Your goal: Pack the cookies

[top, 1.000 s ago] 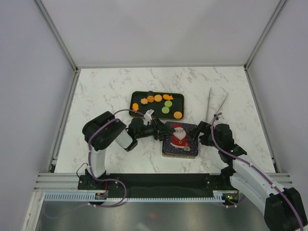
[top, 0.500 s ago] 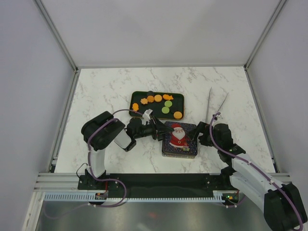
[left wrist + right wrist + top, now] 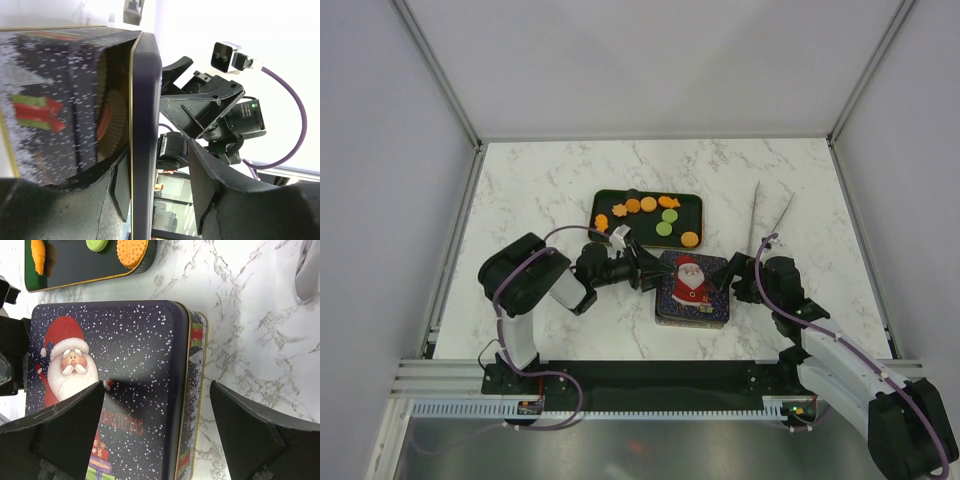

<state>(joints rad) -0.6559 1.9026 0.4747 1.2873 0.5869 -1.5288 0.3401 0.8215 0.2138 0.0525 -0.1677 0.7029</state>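
Observation:
Several cookies (image 3: 648, 204), orange rounds, green rounds and fish or flower shapes, lie on a dark tray (image 3: 692, 204) behind a Santa tin (image 3: 695, 288). In the right wrist view an orange round cookie (image 3: 131, 250), a green one (image 3: 97, 244) and a longish orange one (image 3: 38, 249) show on the tray (image 3: 75, 270). My left gripper (image 3: 645, 270) is open at the tin's left edge. Its jaws straddle the lid rim (image 3: 145, 125), one pad (image 3: 120, 185) against it. The rim stands off the tin there and a pleated paper cup (image 3: 112, 125) shows inside. My right gripper (image 3: 728, 280) is open wide above the lid's right edge (image 3: 185, 390).
Two metal tongs (image 3: 753, 215) lie on the marble table (image 3: 540, 190) to the right of the tray; one end shows in the right wrist view (image 3: 307, 270). White walls enclose the table on three sides.
My left arm has shifted a little to the left and its gripper has drawn back slightly at the tin's left edge. The right arm and the tin have barely moved.

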